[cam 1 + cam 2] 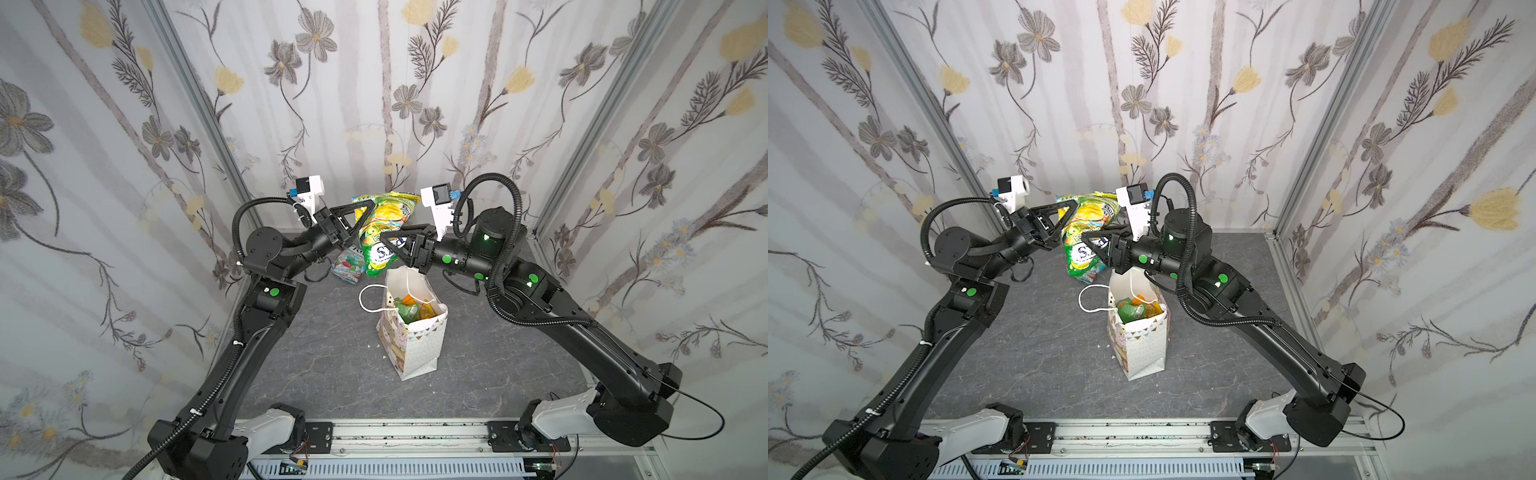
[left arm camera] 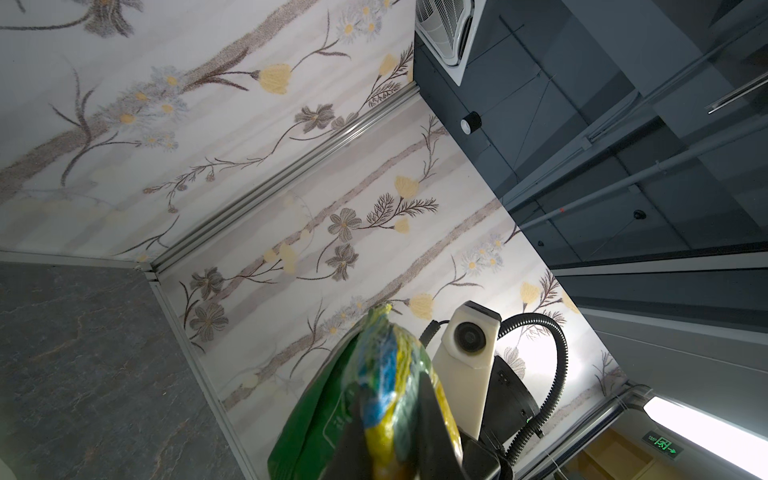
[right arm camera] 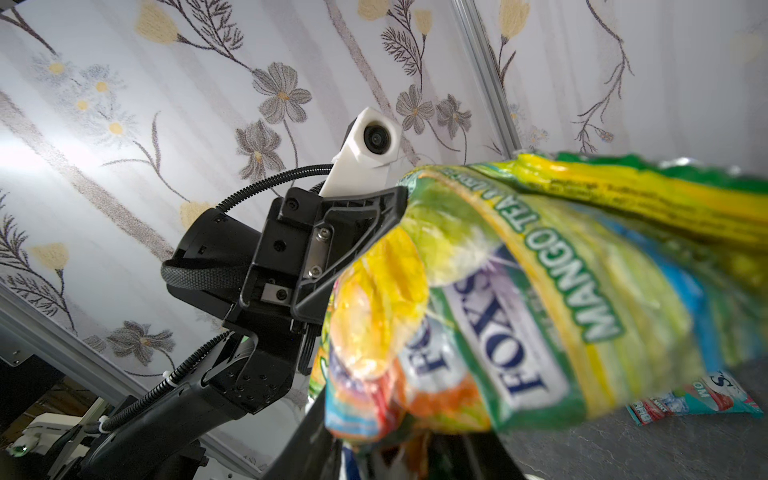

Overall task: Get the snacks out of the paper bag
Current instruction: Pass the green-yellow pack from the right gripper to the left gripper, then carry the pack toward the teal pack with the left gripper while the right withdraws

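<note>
Two sets of jaws are set on one snack just above the middle of both top views. Left of centre, the left gripper [image 1: 360,214] is seen clamped on the upper edge of the yellow-green packet [image 1: 386,216]. This grip is borne out in the left wrist view, where dark jaws are pressed against both faces of the film. Below it, a teal packet [image 1: 347,270] is laid flat on the grey surface [image 1: 311,353], outside the bag. The yellow-green packet is held in the air, behind and above the bag, with its lower half hung slack. It is judged light, soft and crinkly, with a glossy film that could be expected to slip. A hold is therefore best taken on the flat crimped seal or a corner, not on the puffy middle, where loose sweets would shift. Just right of it, the right gripper [image 1: 392,242] is set about the lower half with its jaws parted; whether the film is touched cannot be told. Lower and right of centre, the paper bag [image 1: 419,353] is stood upright on the surface with its mouth open, and green and orange packets [image 1: 409,311] are seen inside. The bag is judged thin and easily tipped, and its cord handle [image 1: 360,297] could be snagged.
</note>
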You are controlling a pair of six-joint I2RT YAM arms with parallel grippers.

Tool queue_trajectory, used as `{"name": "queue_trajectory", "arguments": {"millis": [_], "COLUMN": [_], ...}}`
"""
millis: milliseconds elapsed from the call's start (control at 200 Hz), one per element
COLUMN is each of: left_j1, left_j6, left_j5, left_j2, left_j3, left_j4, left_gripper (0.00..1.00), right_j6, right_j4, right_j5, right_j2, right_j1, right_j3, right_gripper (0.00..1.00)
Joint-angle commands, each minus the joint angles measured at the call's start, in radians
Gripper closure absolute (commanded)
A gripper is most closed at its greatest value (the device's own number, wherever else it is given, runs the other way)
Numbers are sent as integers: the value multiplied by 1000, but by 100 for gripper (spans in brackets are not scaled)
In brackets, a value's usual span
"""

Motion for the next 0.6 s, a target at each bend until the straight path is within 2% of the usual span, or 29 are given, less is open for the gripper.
{"name": "queue_trajectory", "arguments": {"millis": [0,185,400,510,595], "left_j1": [13,65,166,231,281], "left_j6": [86,110,119,130,141], "left_j5": [-13,-21,-45,-64,-79], "left_j2": [9,55,125,148,169], "left_j3": [40,101,106,77,47], "left_j4": [9,2,6,15,9], "left_gripper": [100,100,100,100,100], "right_j6": [-26,-53,-67,-64,-60], "right_j4": [-12,-5,69,66,56], "right_j5": [52,121,234,259,260], "right_j2": [-23,-92,-206,-236,-251], "right_j1": [5,4,1,-6,-11], "right_j3": [-5,-56,-206,-245,-265], "right_gripper": [50,35,7,1,1]}}
